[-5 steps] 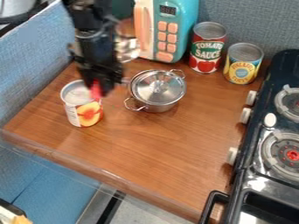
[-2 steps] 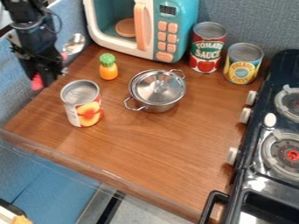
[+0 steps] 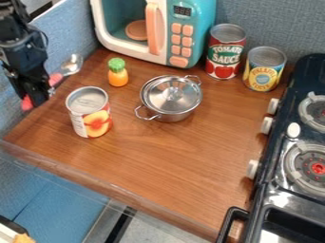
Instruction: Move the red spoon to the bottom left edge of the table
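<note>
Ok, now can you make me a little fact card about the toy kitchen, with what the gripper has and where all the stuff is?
gripper: at the left side of the table, holding the spoon
red spoon: in the gripper, metal bowl pointing up and away to the right
table: brown wood
nearest can: peach can, right of the gripper
small toy: orange with a green top, behind the peach can
pot: silver, lid on, mid-table
back: teal microwave, red can, yellow-and-blue can
right side: dark stove
</note>
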